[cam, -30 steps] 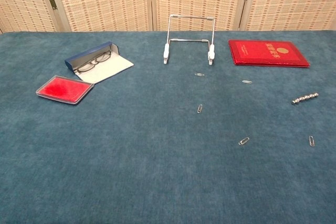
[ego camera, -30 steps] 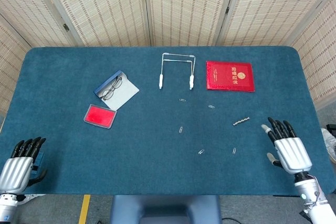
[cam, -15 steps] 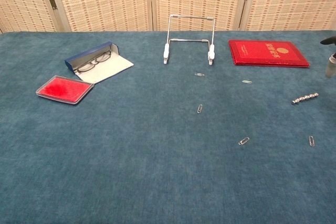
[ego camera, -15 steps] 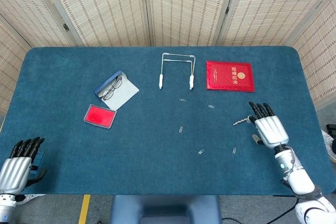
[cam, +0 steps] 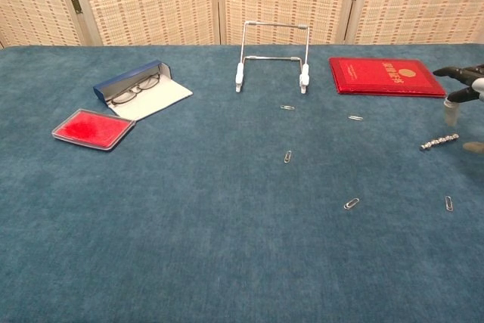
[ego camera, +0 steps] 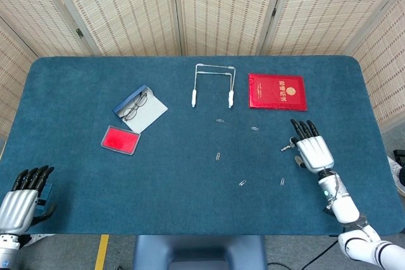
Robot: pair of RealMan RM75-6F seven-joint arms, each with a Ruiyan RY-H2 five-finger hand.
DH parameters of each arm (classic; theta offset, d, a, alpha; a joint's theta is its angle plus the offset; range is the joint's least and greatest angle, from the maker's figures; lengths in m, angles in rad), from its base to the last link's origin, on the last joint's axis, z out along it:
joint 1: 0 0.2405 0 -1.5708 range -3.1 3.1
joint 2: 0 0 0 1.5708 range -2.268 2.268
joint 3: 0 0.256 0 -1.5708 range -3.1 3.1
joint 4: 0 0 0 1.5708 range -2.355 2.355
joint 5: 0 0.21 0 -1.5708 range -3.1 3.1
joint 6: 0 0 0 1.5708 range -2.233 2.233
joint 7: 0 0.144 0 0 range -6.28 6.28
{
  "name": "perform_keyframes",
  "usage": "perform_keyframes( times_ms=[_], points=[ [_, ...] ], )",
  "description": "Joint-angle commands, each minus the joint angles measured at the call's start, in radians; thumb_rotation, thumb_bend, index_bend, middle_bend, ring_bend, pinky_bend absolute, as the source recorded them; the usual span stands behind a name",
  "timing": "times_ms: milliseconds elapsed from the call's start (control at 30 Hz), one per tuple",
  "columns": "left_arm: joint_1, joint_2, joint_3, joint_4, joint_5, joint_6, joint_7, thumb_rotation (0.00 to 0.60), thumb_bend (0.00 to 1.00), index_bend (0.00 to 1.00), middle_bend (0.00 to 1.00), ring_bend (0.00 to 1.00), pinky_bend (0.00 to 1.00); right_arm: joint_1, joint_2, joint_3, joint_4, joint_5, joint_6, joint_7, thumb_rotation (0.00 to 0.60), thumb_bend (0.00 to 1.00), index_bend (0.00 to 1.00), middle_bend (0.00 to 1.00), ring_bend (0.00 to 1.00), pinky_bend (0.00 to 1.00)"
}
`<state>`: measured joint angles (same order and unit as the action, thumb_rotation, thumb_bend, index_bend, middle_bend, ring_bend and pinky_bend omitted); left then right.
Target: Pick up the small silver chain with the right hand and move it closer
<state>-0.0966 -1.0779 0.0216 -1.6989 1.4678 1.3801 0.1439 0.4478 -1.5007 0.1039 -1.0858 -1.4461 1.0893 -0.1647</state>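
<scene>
Left hand (ego camera: 19,203) sits at the near left corner of the desk (ego camera: 76,175), fingers loosely apart, holding nothing. Right hand (ego camera: 311,147) hovers palm-down with fingers spread right over the small silver chain (cam: 439,141), which lies on the felt, probably not touched yet. Paper clips (ego camera: 242,183) lie scattered nearby. Further back are a red booklet (ego camera: 276,91) and a wire stand (ego camera: 214,83).

Lab: blue felt table (ego camera: 190,213), woven screens (ego camera: 221,4).
</scene>
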Motion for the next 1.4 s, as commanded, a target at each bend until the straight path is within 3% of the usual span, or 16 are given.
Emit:
perform_keyframes(
  times_ms=[33, 467, 1033, 1167, 1400],
  points=[
    [-0.001, 0.001, 0.0, 0.001, 0.0, -0.001, -0.003, 0.6, 0.38, 0.0, 0.09, 0.09, 0.01, 0.011, -0.038, -0.015, 0.05, -0.018, 0.006, 0.028, 0.6, 0.3, 0.45, 0.0, 0.0, 0.0],
    [-0.001, 0.0, 0.001, 0.002, -0.001, -0.003, -0.002, 0.6, 0.38, 0.0, 0.09, 0.09, 0.01, 0.036, -0.116, -0.017, 0.185, -0.01, -0.015, 0.064, 0.6, 0.35, 0.48, 0.0, 0.0, 0.0],
    [0.0, 0.005, 0.001, 0.003, 0.002, 0.001, -0.019, 0.6, 0.38, 0.0, 0.09, 0.09, 0.01, 0.084, -0.156, -0.004, 0.229, 0.023, -0.084, 0.062, 0.6, 0.35, 0.48, 0.0, 0.0, 0.0],
    [0.0, 0.008, 0.001, 0.003, 0.003, 0.0, -0.024, 0.6, 0.4, 0.0, 0.09, 0.09, 0.01, 0.091, -0.162, -0.003, 0.239, 0.029, -0.096, 0.075, 0.6, 0.41, 0.5, 0.0, 0.0, 0.0],
    [-0.001, 0.013, -0.001, 0.006, 0.001, -0.002, -0.04, 0.6, 0.4, 0.0, 0.09, 0.09, 0.01, 0.106, -0.176, -0.004, 0.267, 0.037, -0.123, 0.081, 0.6, 0.41, 0.5, 0.0, 0.0, 0.0]
  ],
)
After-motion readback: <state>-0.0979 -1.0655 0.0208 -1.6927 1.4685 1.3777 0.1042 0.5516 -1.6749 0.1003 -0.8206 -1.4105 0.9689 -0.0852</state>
